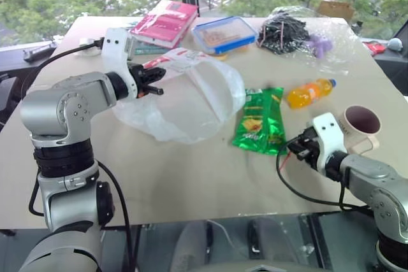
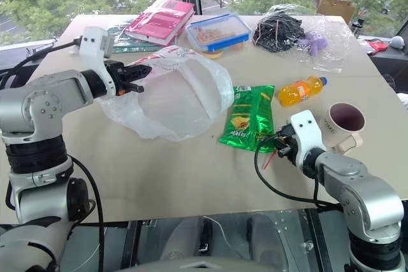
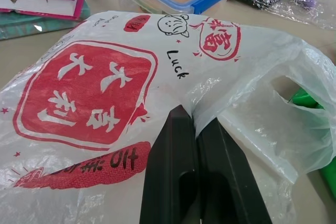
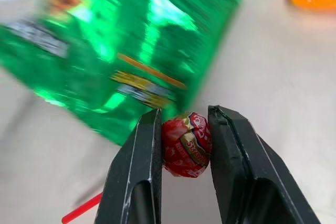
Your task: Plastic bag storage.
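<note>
The plastic bag [image 1: 191, 103], thin translucent white with red print, lies on the table's middle left with its mouth held up. My left gripper [image 1: 156, 81] is shut on the bag's rim, and its black fingers [image 3: 173, 166] pinch a fold of the film beside the red logo. A green snack packet [image 1: 260, 121] lies flat just to the right of the bag. My right gripper [image 1: 294, 146] hovers low by the packet's near right corner. In the right wrist view its fingers [image 4: 142, 166] are shut on a small round red-wrapped lollipop [image 4: 186, 145] with a red stick.
An orange drink bottle [image 1: 310, 92] and a white mug [image 1: 361, 123] lie right of the packet. At the back are a pink book [image 1: 166, 22], a blue-lidded container [image 1: 224, 34] and clear wrap with a crumpled black plastic bag. The table's front edge [image 1: 191, 218] is near.
</note>
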Tool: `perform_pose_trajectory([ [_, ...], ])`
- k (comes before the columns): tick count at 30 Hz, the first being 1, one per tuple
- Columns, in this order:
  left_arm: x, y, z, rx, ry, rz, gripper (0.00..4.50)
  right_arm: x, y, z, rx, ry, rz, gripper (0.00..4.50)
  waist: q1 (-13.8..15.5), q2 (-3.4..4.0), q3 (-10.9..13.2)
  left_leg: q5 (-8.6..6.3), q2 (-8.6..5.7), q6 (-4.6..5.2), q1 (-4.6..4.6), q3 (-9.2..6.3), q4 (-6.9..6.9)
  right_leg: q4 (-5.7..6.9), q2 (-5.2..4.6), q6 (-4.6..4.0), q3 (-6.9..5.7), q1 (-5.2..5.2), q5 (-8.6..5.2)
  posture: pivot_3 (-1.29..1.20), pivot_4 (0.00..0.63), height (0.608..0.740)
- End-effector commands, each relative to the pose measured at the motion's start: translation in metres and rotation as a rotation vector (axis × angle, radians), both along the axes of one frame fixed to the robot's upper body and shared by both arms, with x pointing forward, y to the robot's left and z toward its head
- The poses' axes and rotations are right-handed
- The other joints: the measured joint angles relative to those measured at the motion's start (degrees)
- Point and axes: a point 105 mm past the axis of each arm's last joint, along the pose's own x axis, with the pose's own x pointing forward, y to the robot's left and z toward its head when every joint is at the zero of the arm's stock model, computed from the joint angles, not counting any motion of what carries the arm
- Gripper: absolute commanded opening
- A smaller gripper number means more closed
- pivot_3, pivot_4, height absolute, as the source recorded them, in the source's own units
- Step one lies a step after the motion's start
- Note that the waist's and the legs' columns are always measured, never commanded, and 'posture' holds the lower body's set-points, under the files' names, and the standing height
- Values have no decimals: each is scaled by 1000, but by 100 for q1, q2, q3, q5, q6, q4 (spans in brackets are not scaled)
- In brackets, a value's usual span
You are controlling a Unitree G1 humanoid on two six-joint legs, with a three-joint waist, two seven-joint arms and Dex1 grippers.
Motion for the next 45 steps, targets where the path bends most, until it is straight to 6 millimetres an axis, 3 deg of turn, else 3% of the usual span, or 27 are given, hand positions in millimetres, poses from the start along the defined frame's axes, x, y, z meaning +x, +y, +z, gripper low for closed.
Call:
perform_pose_trajectory([
  [1, -3, -1, 14, -2, -64, -7, 0, 4, 16, 30, 42, -107, 74, 764, 0, 0, 0, 0, 0, 0, 0, 0, 0, 0, 0, 0, 0, 0, 0, 0, 150, 740],
  [5, -4, -4, 16, -2, -64, -18, 0, 18, 50, 50, 143, -148, 194, 764, 0, 1, 1, 0, 1, 0, 0, 0, 0, 0, 0, 0, 1, -2, 0, 0, 150, 740],
  [8, -6, -9, 18, -10, -64, -36, 0, 44, 89, 61, 233, -146, 262, 764, -9, 1, 1, 0, -1, 0, 0, 3, -1, 0, 0, -1, 2, -4, 0, 0, 150, 740],
  [12, -11, -11, 30, -49, -89, -49, 0, 74, 140, 61, 299, -107, 344, 764, -31, 3, 2, 2, -1, -4, -1, 6, -5, 7, 1, -2, 5, -13, 1, 0, 150, 740],
  [16, -19, -15, 43, -101, -112, -91, 0, 108, 176, 53, 370, -80, 328, 764, -21, 3, 2, 16, -5, -28, -10, 2, -14, -2, -1, -2, 0, -19, 1, 0, 150, 740],
  [20, -24, -12, 42, -101, -100, -84, 0, 127, 187, 56, 399, -116, 298, 764, -23, 3, 2, 16, -11, -30, -35, 2, -16, -12, -10, -1, 1, -41, 2, 0, 150, 740],
  [26, -24, 2, 35, -119, -72, -27, 0, 125, 203, 66, 460, -155, 341, 764, -74, 3, 2, 28, -11, -50, -86, 2, -28, 2, -8, -1, 2, -107, 3, 0, 150, 740],
  [31, -25, 0, 32, -130, -58, -41, 0, 130, 228, 69, 484, -186, 340, 764, -172, 4, 2, 40, -11, -69, -82, -2, -43, 10, -7, -3, 2, -113, 4, 0, 150, 740],
  [34, -26, -8, 26, -115, -41, -73, 0, 137, 245, 80, 550, -195, 305, 764, -181, 5, 3, 44, -9, -76, -77, -2, -52, 11, -5, -13, 2, -115, 10, 0, 150, 740],
  [35, -26, -11, 26, -114, -41, -85, 0, 137, 249, 84, 545, -216, 316, 1819, -181, 5, 3, 46, -8, -79, -75, -1, -56, 10, -4, -16, 2, -116, 12, 0, 150, 740],
  [37, -26, -16, 27, -123, -43, -101, 0, 138, 251, 88, 502, -274, 321, 2599, -179, 5, 3, 50, -5, -85, -76, -3, -67, 7, -3, -19, 1, -120, 13, 0, 150, 740],
  [40, -24, -16, 28, -126, -51, -95, 0, 140, 232, 98, 477, -365, 356, 4134, -169, 5, 3, 50, -3, -86, -80, -6, -77, 1, -4, -19, -1, -122, 13, 0, 150, 740],
  [41, -22, -14, 29, -136, -54, -88, 0, 136, 220, 101, 482, -387, 393, 4422, -170, 5, 3, 50, -3, -86, -85, -5, -77, 2, -5, -19, -1, -126, 13, 0, 150, 740],
  [45, -17, -15, 26, -164, -45, -83, 0, 106, 160, 110, 426, -458, 444, 4422, -78, 3, 1, 50, -4, -85, -98, -16, -77, 2, -9, -18, -10, -121, 13, 0, 150, 740],
])
